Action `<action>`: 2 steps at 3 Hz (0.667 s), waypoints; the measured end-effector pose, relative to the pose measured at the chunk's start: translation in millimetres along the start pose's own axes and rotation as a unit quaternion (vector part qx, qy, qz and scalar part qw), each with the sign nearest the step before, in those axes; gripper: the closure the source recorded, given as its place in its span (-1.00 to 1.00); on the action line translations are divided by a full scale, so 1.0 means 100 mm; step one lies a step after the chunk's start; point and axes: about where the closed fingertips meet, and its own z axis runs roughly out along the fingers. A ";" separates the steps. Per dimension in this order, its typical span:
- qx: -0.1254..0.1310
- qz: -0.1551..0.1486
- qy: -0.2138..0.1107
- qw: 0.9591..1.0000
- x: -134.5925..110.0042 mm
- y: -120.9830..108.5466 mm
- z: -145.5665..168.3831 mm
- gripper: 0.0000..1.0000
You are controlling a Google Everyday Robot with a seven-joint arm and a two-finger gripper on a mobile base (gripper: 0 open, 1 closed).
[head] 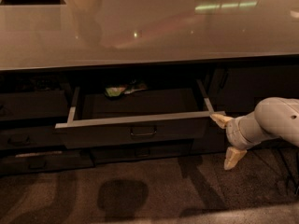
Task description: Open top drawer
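Looks like a kitchenette or break-room counter, prob. in an office bldg; can't tell more exactly. Evidence: long glossy pale surface (pixel 149 31) running wall-to-wall across the view, w/ reflections of ceiling light strips (pixel 226 5) on it. Below it, a dark built-in cabinet run: the top drawer (pixel 103 135) stands open w/ a small loop handle (pixel 143 132), narrower drawer fronts (pixel 28 139) at left, a cabinet door (pixel 252 87) at right. A greenish packet (pixel 117 91) lies at the back of the open drawer. Floor (pixel 154 195) is dark and speckled, carpet-like, i.e. not a home kitchen finish. Robot gripper (pixel 228 139) hangs low at right, just beside the drawer's right front corner, fingers (pixel 222 120) spread apart.
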 end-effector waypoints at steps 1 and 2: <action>-0.002 0.007 -0.008 1.000 0.01 -0.06 0.00 -1.00; 0.038 -0.020 -0.003 0.999 -0.27 -0.61 -0.39 -1.00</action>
